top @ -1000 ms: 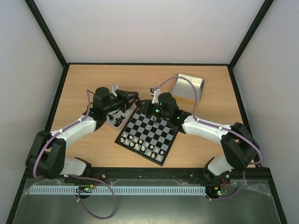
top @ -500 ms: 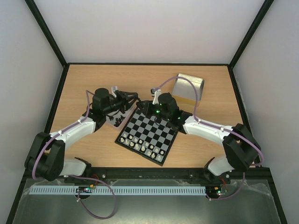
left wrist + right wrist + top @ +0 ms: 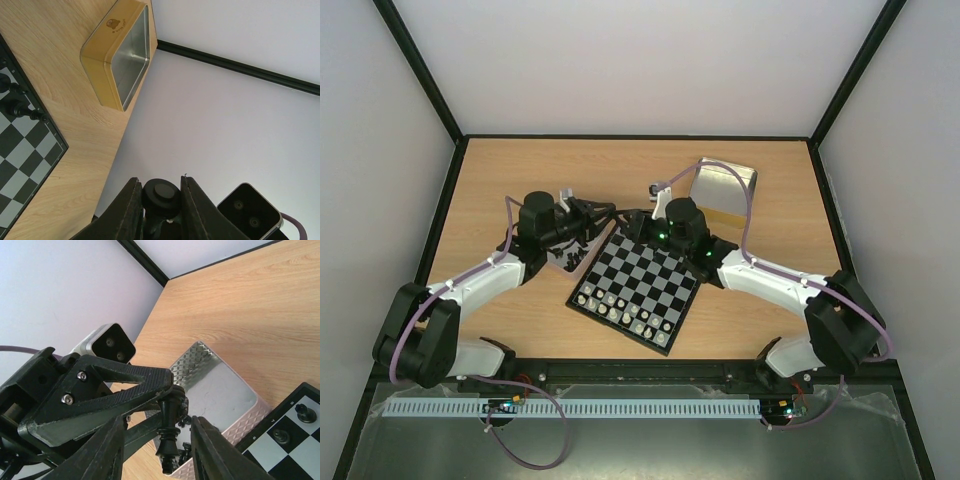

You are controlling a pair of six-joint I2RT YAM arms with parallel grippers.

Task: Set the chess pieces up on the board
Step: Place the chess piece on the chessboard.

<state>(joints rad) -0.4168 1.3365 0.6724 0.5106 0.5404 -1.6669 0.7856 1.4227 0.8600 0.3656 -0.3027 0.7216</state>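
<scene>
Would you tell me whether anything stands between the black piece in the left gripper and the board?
Yes: the right gripper, open, flanks the piece, which the left gripper holds near the metal tray, beside the board. Nothing else visibly blocks it.

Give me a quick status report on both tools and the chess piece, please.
Left tool shut on a black chess piece. Right tool open, flanking it. Piece held beside the board, not on it; metal tray behind.

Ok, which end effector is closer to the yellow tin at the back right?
Right. The right end effector sits left of the yellow tin; the left end effector is farther left, beyond it.
</scene>
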